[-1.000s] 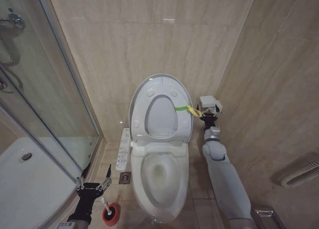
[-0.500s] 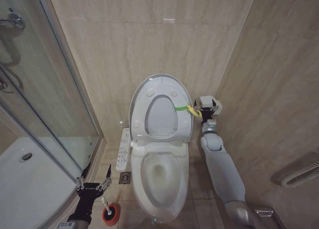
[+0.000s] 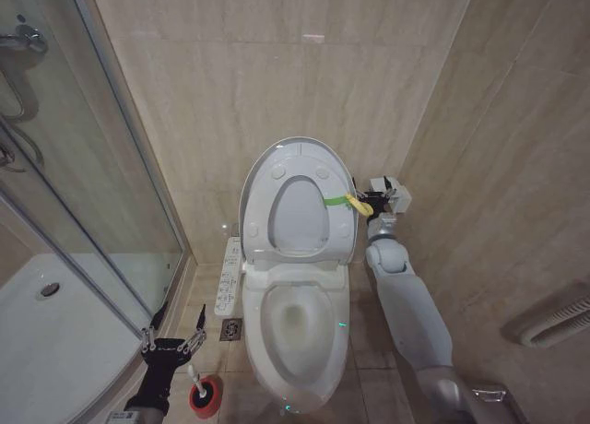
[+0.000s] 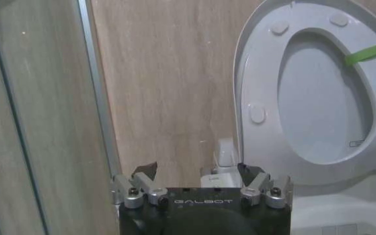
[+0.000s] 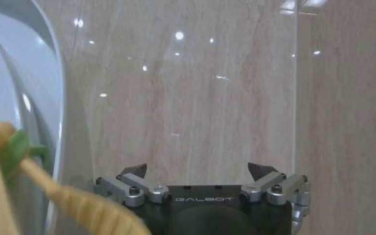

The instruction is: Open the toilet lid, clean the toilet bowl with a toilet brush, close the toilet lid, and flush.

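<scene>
The large glossy white plastic toilet lid [image 3: 297, 203] stands raised against the wall; the right gripper [image 3: 385, 198], jaws spread and empty, has moved in toward the lid's right edge, lid-opening apparently done. The left gripper [image 3: 172, 344] hovers spread above the red-cupped toilet brush [image 3: 204, 394].

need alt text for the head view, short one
A white toilet with its toilet lid raised against a beige tiled wall and the toilet bowl open. The right gripper is beside the lid's edge, near a green and yellow strap. The left gripper, jaws open, hovers by the red-holdered toilet brush.
</scene>
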Robot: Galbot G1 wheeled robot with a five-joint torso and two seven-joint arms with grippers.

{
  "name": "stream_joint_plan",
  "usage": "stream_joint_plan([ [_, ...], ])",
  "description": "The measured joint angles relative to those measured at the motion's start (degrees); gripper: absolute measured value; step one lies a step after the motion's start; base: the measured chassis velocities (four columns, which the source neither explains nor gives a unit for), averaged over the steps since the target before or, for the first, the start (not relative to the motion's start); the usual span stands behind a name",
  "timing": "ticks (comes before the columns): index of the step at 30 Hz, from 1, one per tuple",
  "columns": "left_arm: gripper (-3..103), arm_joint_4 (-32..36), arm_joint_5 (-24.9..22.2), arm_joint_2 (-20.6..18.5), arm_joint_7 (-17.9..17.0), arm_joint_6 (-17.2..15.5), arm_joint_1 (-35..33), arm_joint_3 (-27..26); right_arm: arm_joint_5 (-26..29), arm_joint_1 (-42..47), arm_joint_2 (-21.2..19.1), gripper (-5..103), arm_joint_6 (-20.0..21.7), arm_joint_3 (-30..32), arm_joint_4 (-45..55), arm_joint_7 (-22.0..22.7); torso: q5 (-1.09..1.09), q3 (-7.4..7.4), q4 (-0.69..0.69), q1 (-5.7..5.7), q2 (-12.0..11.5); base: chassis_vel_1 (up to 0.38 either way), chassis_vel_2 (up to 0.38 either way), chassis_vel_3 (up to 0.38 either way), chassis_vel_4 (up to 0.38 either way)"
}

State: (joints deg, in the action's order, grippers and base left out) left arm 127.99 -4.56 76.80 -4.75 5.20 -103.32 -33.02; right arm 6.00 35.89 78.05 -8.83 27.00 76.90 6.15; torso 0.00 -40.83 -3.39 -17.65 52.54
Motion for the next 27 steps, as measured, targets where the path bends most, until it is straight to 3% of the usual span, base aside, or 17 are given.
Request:
stream_joint_plan([
  [7,82,0.0,0.0,0.0,0.0,0.0,0.0,0.0,6.44,7.31,-4.87,100,2.8,-1.33,9.39,-0.26,0.0,0.0,-0.02,0.01,0.0,0.0,0.0,0.0,0.0],
  [15,82,0.0,0.0,0.0,0.0,0.0,0.0,0.0,8.11,13.49,-7.06,100,3.12,-1.45,14.55,-0.33,0.0,0.01,-0.04,0.01,0.0,0.0,0.0,0.0,0.0],
  [22,82,0.0,0.0,0.0,0.0,0.0,0.0,0.0,7.84,11.93,-6.81,100,2.82,-0.41,12.71,-0.09,0.0,0.01,0.04,0.0,-0.01,0.0,0.0,0.0,0.0],
  [27,82,0.0,0.0,0.0,0.0,0.0,0.0,0.0,9.09,14.45,-8.34,100,2.82,-0.17,14.82,-0.67,0.01,0.0,0.01,0.0,-0.01,0.0,0.0,0.0,0.0],
])
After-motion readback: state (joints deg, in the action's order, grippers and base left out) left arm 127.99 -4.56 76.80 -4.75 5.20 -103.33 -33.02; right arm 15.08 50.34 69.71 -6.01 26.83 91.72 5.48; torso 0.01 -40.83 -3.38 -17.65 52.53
